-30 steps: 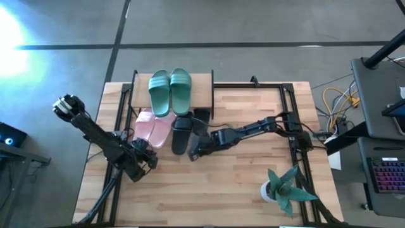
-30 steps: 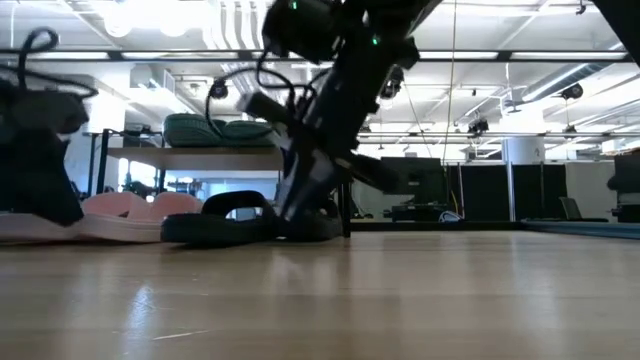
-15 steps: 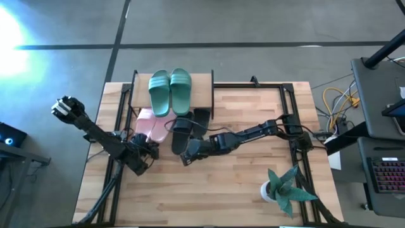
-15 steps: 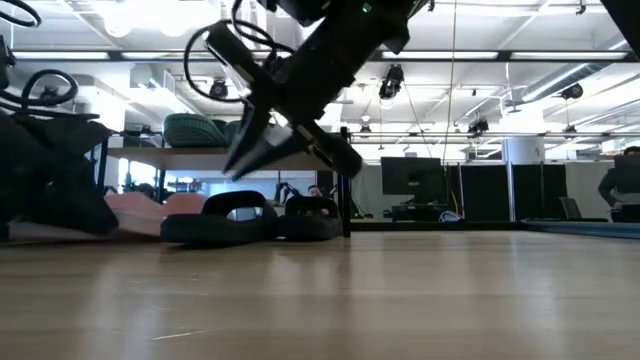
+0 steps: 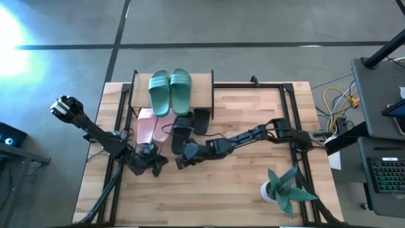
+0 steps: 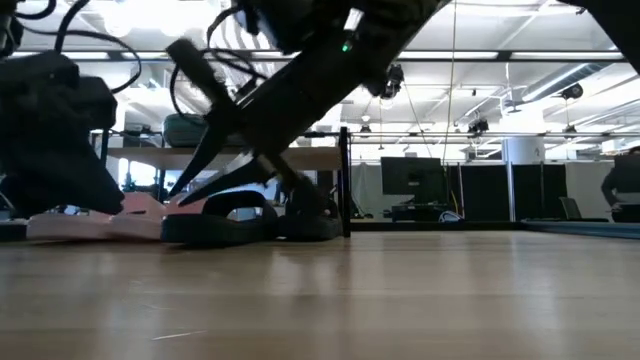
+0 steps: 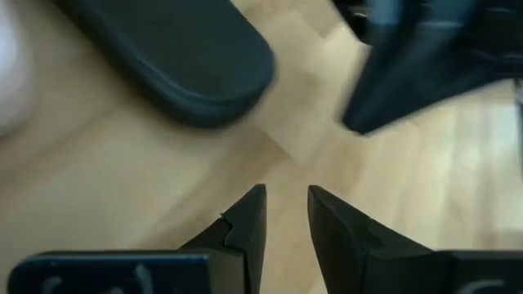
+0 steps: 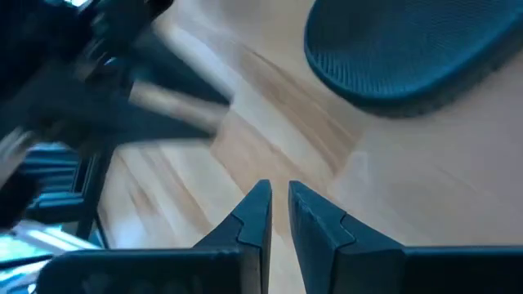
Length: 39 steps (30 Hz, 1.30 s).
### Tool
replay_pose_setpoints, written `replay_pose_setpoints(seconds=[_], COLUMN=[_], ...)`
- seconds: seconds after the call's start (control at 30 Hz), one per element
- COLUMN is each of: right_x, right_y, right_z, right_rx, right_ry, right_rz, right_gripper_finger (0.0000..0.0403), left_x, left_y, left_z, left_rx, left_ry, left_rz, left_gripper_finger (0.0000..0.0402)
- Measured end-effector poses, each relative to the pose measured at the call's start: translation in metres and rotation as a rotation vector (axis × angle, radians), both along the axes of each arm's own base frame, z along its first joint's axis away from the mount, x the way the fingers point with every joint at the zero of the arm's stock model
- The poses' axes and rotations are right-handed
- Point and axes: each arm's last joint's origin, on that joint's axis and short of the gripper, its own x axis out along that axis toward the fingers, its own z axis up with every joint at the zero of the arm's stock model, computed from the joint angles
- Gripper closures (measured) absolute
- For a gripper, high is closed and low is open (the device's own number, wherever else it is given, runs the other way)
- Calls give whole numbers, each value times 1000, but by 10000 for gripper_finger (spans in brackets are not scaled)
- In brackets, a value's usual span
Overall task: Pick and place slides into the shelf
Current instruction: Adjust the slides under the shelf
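Note:
A green pair of slides (image 5: 169, 90) lies on the shelf's wooden top board (image 5: 202, 85). A pale pink pair (image 5: 150, 125) lies on the table at the shelf's near side, and two black slides (image 5: 182, 132) (image 5: 201, 119) lie to its right. My left gripper (image 5: 158, 163) hovers just near of the pink pair, its fingers (image 7: 286, 204) close together and empty. My right gripper (image 5: 180, 163) is near of the black slides, fingers (image 8: 278, 200) close together and empty. Each wrist view shows a black slide's heel (image 7: 176, 57) (image 8: 409, 49) ahead.
A green spiky potted plant (image 5: 281, 189) stands at the table's near right. Black side rails (image 5: 294, 126) run along the table's left and right. The two grippers are close together, tips facing each other. Bare wood lies toward the near edge (image 5: 209, 202).
My right gripper has drawn back from the black slides toward the table's near left. My left gripper has gone toward the table's right, and the two tips have come close together. The pink slides have shifted a little; the other slides lie about as before.

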Motion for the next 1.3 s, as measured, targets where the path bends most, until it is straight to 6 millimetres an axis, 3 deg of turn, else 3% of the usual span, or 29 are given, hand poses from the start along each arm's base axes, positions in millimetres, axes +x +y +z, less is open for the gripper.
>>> replay_pose_setpoints(seconds=[0.27,0.37,0.67,0.9,1.03,1.17,1.3], right_x=[31,43,30,38,38,41,46], right_y=[2,-2,-22,-64,-76,-70,-44], right_z=[-27,-26,-19,-19,-19,-13,-1], right_rx=[-69,-113,-386,-333,-327,-302,-296], right_ry=[-12,-10,358,320,332,319,265], right_rz=[-13,-43,-279,-288,-262,-127,56], right_gripper_finger=[364,364,365,365,365,364,364], left_x=[5,4,-5,-9,-9,-10,-15], left_y=[-9,-9,-3,1,1,2,9], left_z=[14,14,10,4,4,4,1], left_rx=[34,42,88,105,101,78,70], left_ry=[-2,5,92,114,116,117,131], left_rz=[-160,-172,-180,-164,-158,-118,20], left_gripper_finger=[324,324,324,324,324,324,324])
